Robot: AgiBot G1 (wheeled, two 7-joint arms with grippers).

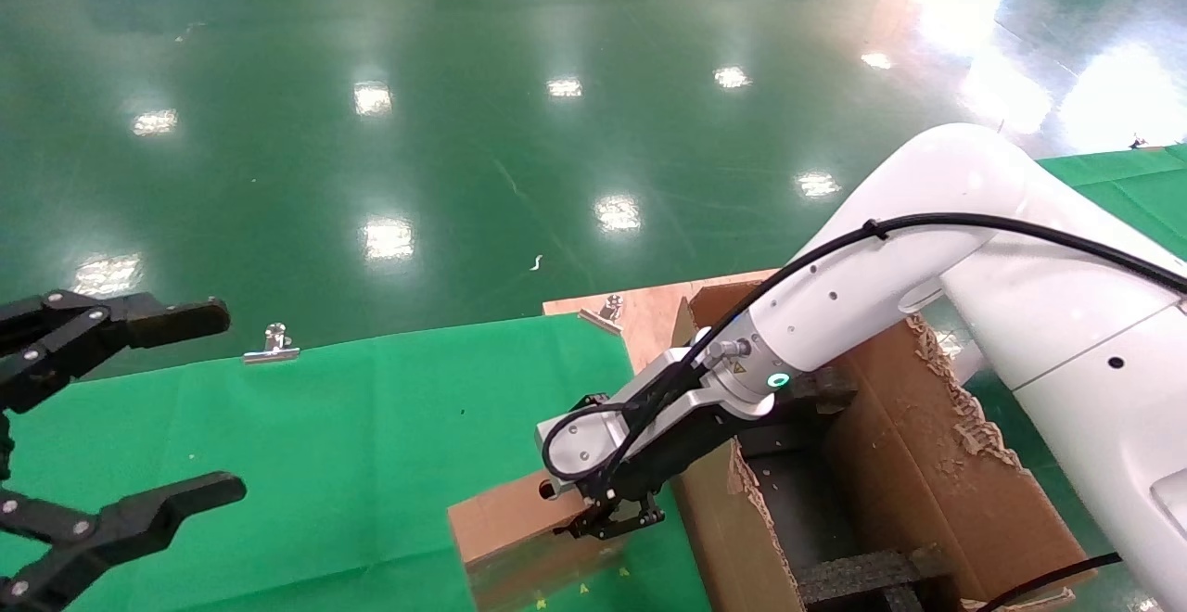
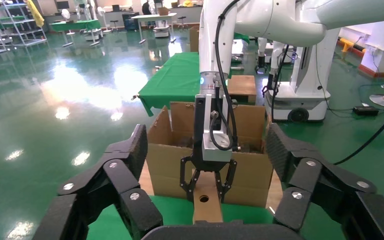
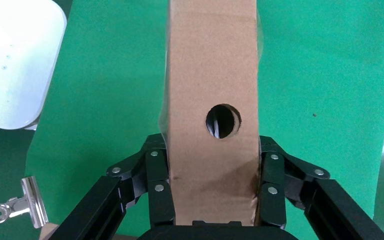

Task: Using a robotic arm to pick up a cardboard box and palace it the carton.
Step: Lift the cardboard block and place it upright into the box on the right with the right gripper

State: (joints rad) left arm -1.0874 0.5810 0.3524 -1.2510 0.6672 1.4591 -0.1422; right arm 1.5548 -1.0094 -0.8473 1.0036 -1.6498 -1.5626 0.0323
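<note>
The small brown cardboard box [image 1: 515,524] with a round hole stands on edge on the green cloth, just left of the carton. My right gripper [image 1: 614,517], on the white robotic arm [image 1: 927,250], is closing on the box's near end. In the right wrist view both fingers [image 3: 159,187] are at its two sides, and the box [image 3: 212,70] runs away from the jaws. The left wrist view shows the same gripper at the box [image 2: 207,202]. The large carton [image 1: 927,464] with torn flaps and black foam stands at the right. My left gripper [image 1: 139,408] hangs open at the far left.
The green cloth [image 1: 325,445] covers the table, held by metal clips [image 1: 272,345] along its far edge. A wooden board [image 1: 649,311] lies under the carton's far corner. Shiny green floor lies beyond the table. A second cloth-covered table [image 1: 1131,185] stands at the right.
</note>
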